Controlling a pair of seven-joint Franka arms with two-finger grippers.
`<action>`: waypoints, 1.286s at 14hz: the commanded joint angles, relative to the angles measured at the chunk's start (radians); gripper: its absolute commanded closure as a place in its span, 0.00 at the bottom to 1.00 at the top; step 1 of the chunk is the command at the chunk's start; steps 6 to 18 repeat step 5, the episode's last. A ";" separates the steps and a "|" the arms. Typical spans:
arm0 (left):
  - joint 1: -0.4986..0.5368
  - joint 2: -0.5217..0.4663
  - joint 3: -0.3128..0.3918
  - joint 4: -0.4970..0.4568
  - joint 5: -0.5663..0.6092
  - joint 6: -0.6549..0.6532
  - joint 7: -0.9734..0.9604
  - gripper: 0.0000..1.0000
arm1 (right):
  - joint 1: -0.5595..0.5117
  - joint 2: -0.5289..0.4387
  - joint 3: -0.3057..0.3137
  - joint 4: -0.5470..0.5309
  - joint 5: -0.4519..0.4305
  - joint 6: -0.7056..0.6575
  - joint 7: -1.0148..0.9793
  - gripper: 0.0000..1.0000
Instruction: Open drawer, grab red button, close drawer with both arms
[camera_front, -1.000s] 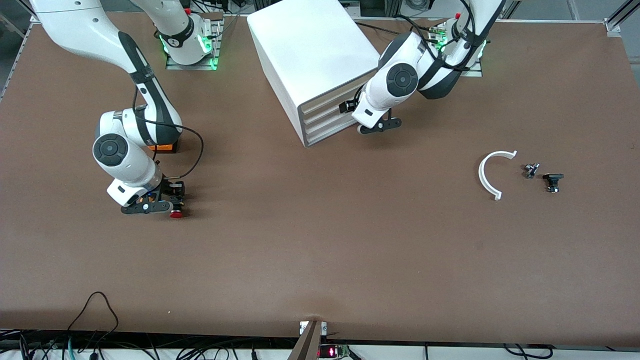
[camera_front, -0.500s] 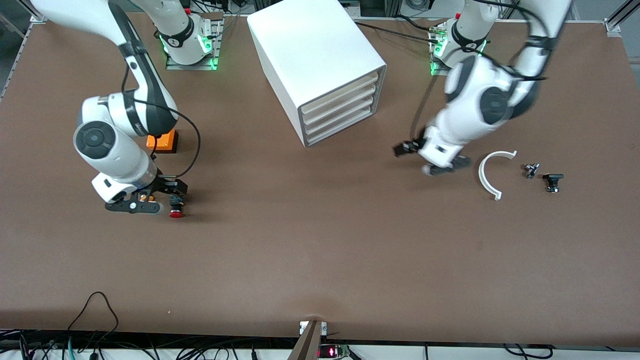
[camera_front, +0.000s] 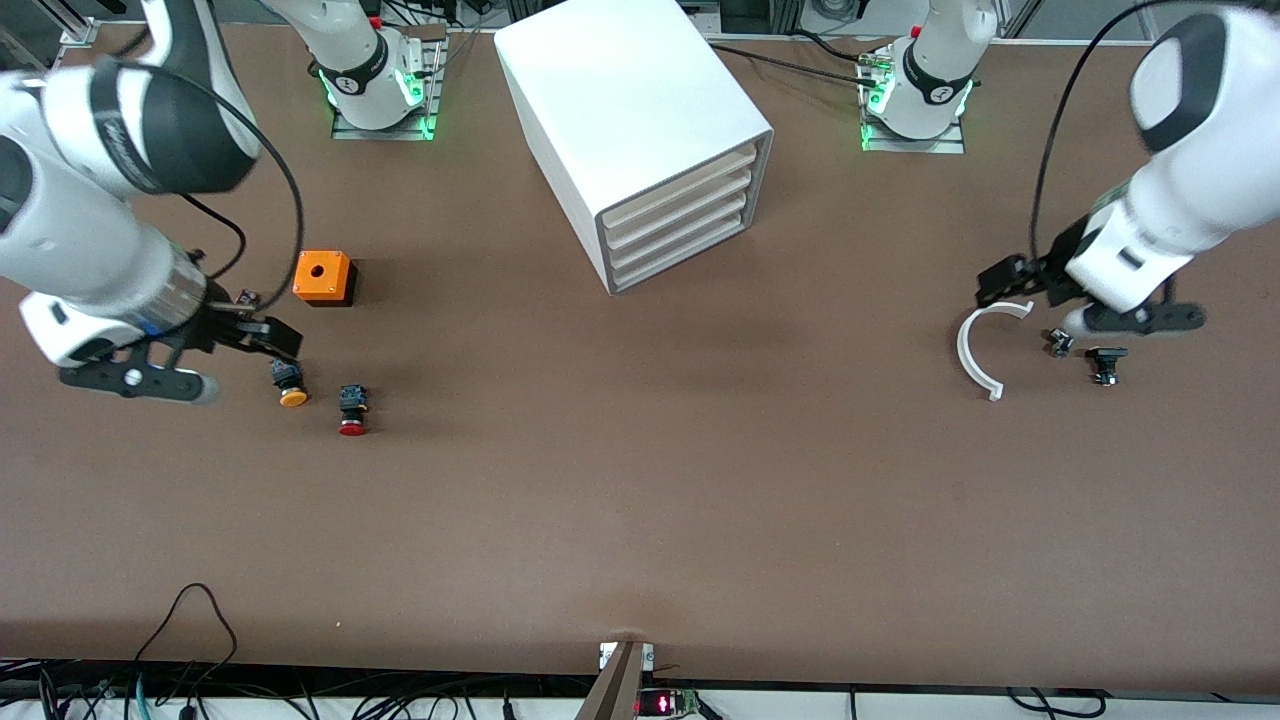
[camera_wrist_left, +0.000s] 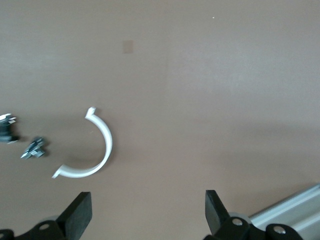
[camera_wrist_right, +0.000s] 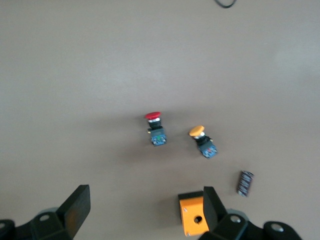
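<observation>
While all four drawers (camera_front: 680, 222) sit flush in the cabinet (camera_front: 620, 110), the red button (camera_front: 351, 410) lies on the table (camera_front: 640, 500), nearer the front camera than the cabinet and toward the right arm's end. Just beside it, toward that same end, lies the yellow button (camera_front: 291, 384), with the orange box (camera_front: 323, 278) a little farther from the camera. The right gripper (camera_front: 150, 380) hangs spread and empty above the table near that group; its wrist view adds a small dark part (camera_wrist_right: 245, 183) beside the box. Toward the left arm's end, the left gripper (camera_front: 1125, 318) hangs spread and empty over a white arc (camera_front: 975, 350) and two small fittings (camera_front: 1060, 342); its wrist view shows the wide gap between its fingers (camera_wrist_left: 79, 215)
</observation>
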 joint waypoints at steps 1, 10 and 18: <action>0.005 -0.009 0.016 0.044 0.043 -0.059 0.028 0.00 | -0.015 -0.044 -0.010 0.034 0.005 -0.052 -0.006 0.00; 0.008 -0.016 0.021 0.047 0.062 -0.062 0.064 0.00 | -0.095 -0.106 -0.008 0.014 0.014 -0.108 -0.030 0.00; 0.008 -0.016 0.021 0.047 0.062 -0.062 0.064 0.00 | -0.095 -0.106 -0.008 0.014 0.014 -0.108 -0.030 0.00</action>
